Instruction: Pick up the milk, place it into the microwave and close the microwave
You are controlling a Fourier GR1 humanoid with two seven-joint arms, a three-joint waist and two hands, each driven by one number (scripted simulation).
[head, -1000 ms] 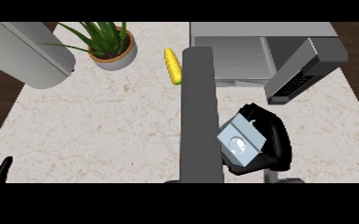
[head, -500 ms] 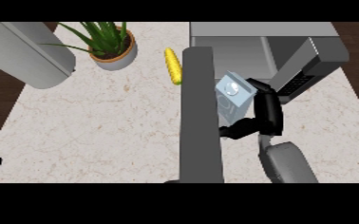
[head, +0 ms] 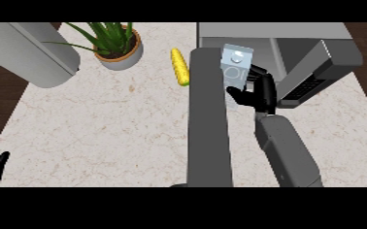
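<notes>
At counter, right side: right hand [head: 258, 93] curled round the milk [head: 237, 68], carton raised just before the microwave [head: 287, 41].
Microwave door [head: 319, 75]: swung open, right of the hand.
Left hand [head: 3, 162]: only a tip shows at the lower left edge; fingers cannot be told.
Counter [head: 108, 126]: corn [head: 179, 67] beside a potted plant [head: 114, 46].

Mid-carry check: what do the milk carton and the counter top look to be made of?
The milk, held in the right hand, looks like coated paperboard: flat pale blue-grey panels, printed face, folded top. The counter looks like polished stone, perhaps marble: cream with thin brownish veins. Both are guesses from looks alone.
</notes>
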